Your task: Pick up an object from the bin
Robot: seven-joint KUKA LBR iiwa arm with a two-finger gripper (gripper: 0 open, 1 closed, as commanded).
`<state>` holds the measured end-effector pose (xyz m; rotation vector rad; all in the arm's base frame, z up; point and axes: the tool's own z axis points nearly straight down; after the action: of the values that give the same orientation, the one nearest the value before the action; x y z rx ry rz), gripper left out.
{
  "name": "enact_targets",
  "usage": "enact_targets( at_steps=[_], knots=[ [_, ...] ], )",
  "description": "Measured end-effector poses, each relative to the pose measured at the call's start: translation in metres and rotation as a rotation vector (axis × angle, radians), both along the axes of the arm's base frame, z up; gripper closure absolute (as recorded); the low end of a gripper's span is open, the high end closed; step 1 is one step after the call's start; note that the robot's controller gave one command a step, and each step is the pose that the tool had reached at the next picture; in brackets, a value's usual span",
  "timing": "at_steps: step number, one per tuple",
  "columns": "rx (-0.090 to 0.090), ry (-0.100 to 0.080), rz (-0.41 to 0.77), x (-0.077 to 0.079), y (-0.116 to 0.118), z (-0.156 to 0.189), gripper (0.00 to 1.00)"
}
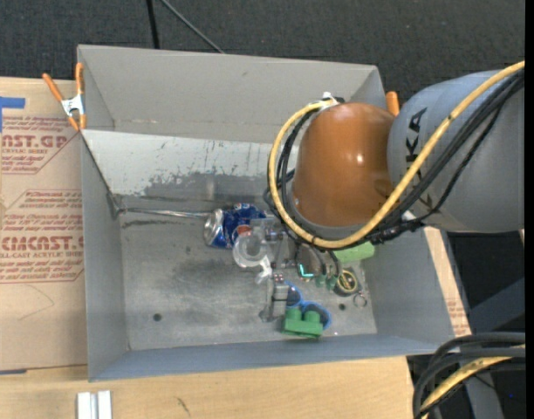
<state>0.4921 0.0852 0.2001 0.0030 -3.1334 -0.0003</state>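
Low over the near-right floor of the bin (162, 103), my hand (277, 300) hangs under the orange wrist cover (341, 168), just beside a green block (303, 322) and a small blue piece (309, 308). Whether it is spread or pressed together, I cannot tell. A crushed blue can (229, 225) lies nearer the bin's middle.

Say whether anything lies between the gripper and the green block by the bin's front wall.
A small blue thing partly does: the gripper hangs right beside the green block. The blue thing lies just behind the block.
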Motion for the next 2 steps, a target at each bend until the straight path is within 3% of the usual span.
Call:
enact_targets(
  at_steps=[1, 2],
  knots=[
    [-0.001, -0.007, -0.121, 0.021, -0.027, -0.018, 0.00],
    [0.000, -0.017, -0.035, 0.077, -0.030, -0.080, 0.00]
  ],
)
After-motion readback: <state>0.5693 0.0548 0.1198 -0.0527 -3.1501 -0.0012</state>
